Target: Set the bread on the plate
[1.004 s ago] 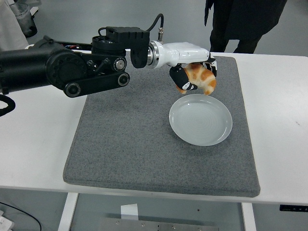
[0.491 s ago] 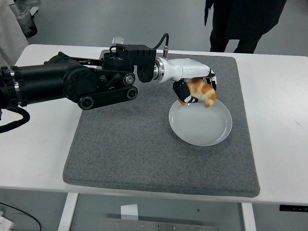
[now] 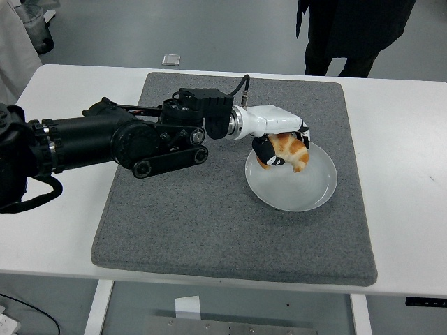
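Note:
My left hand (image 3: pixel 283 145) is shut on the bread (image 3: pixel 290 151), a golden-brown croissant-shaped piece. It holds the bread low over the far-left part of the pale round plate (image 3: pixel 307 192), which lies on the right half of the grey mat (image 3: pixel 181 216). I cannot tell whether the bread touches the plate. The black left arm (image 3: pixel 105 143) reaches in from the left edge across the mat. The right arm is out of view.
The mat covers the middle of the white table (image 3: pixel 405 153). A person in dark clothes (image 3: pixel 349 31) stands beyond the table's far edge at the top right. A small light object (image 3: pixel 171 59) lies on the floor beyond the table.
My left hand has moved down with the bread, from above the plate's far rim to low over the plate. The arm has dropped nearer the mat.

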Controlling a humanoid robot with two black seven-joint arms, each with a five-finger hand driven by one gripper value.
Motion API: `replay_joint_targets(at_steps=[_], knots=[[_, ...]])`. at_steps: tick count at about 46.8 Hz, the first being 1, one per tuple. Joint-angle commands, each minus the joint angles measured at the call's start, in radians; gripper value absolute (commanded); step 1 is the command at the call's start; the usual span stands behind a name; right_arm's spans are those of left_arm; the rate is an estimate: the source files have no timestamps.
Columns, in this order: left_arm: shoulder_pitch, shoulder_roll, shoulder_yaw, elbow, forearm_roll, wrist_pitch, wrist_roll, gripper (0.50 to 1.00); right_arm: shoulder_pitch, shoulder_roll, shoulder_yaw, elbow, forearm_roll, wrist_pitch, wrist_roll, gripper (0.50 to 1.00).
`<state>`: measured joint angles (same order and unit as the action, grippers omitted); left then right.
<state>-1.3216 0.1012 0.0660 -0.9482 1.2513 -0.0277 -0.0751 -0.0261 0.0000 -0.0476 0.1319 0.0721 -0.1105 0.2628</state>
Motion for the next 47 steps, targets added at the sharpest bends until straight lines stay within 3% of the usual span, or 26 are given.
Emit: replay_joint_targets(at_steps=[1, 30, 32, 38, 42, 47], knots=[[0.012, -0.015, 0.002, 0.014, 0.002, 0.002, 0.0, 0.5, 0.0, 0.0, 0.0, 0.0, 0.0, 0.0, 0.0, 0.932], [0.068, -0.069, -0.002, 0.072, 0.039, 0.009, 0.0, 0.512, 0.0, 0.0, 0.0, 0.0, 0.0, 0.0, 0.001, 0.932], [0.07, -0.069, -0.002, 0.072, 0.039, 0.009, 0.0, 0.533, 0.0, 0.0, 0.0, 0.0, 0.0, 0.0, 0.0, 0.932], [0.071, -0.071, -0.002, 0.072, 0.037, 0.009, -0.002, 0.658, 0.0, 0.0, 0.0, 0.0, 0.0, 0.0, 0.0, 0.932], [0.071, -0.071, -0.002, 0.071, 0.037, 0.009, -0.002, 0.662, 0.0, 0.0, 0.0, 0.0, -0.001, 0.0, 0.0, 0.932], [0.071, -0.071, -0.002, 0.069, 0.036, 0.009, -0.002, 0.716, 0.0, 0.0, 0.0, 0.0, 0.0, 0.0, 0.0, 0.932]])
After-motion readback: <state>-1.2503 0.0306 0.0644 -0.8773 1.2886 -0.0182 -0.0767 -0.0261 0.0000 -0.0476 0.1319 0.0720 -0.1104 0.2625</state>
